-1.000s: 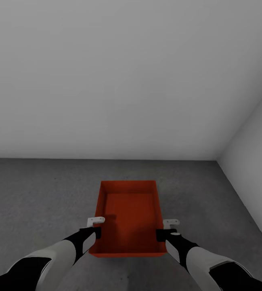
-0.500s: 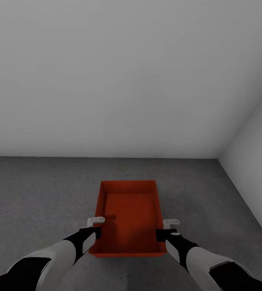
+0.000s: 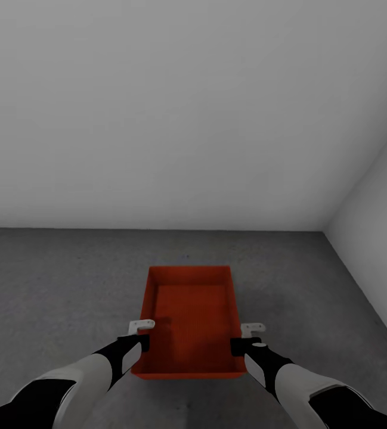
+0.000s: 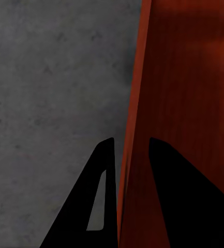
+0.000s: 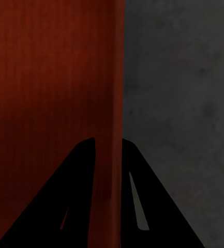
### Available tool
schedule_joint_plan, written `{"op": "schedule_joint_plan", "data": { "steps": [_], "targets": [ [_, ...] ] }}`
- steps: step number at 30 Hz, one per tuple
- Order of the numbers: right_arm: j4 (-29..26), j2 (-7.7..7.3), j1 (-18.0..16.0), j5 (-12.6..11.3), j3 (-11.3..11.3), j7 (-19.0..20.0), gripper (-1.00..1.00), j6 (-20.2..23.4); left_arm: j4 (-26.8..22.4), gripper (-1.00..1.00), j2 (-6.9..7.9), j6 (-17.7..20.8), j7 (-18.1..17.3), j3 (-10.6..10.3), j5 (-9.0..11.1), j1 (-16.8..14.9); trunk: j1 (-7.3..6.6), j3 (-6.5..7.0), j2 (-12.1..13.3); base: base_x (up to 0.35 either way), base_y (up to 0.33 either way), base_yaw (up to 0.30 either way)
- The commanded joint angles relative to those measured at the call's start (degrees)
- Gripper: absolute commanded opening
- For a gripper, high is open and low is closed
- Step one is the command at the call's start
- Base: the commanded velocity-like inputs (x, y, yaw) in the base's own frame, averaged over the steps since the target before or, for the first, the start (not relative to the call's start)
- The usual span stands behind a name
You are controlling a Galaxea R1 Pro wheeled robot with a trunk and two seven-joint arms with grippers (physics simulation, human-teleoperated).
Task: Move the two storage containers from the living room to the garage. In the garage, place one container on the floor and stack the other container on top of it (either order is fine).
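Storage container (image 3: 188,322), long axis pointing away from the robot, held over the garage floor (image 3: 50,280). Left gripper (image 4: 126,155) and right gripper (image 5: 109,150) fingers are clamped on opposite long walls.

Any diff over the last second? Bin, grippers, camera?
Only the camera view changed, slightly. The storage container sits at the same spot in the head view over the floor, with the left gripper and right gripper each clamped over a side wall, one finger inside, one outside. Wall corner and floor line sit slightly higher, so a small camera move.
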Motion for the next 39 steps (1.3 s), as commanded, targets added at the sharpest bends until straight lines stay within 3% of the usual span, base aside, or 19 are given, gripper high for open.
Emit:
{"op": "schedule_joint_plan", "data": {
  "steps": [1, 22, 32, 39],
  "targets": [
    [0.14, -0.01, 0.0, -0.88, -0.16, -0.26, -1.0, 0.05, -0.32, -1.0, 0.31, -0.48, 0.84, 1.4, -0.38, -0.04, 0.22, -0.22, -0.43, 0.0, 0.0, 0.0],
    [0.14, -0.02, -0.01, -0.88, -0.16, -0.26, -1.0, 0.04, -0.32, -1.0, 0.26, -0.48, 0.84, 1.4, -0.38, -0.02, 4.83, -3.99, -8.85, 0.0, 0.0, 0.0],
    [0.14, -0.01, -0.01, -0.88, -0.16, -0.26, -1.0, 0.04, -0.32, -1.0, 0.31, -0.48, 0.84, 1.4, -0.38, -0.05, 4.83, -3.99, -8.85, 0.0, 0.0, 0.0],
    [0.14, -0.01, -0.01, -0.88, -0.16, -0.26, -1.0, 0.04, -0.32, -1.0, 0.3, -0.48, 0.84, 1.4, -0.38, -0.05, 6.37, -5.25, -11.66, 0.0, 0.0, 0.0]
  ]
}}
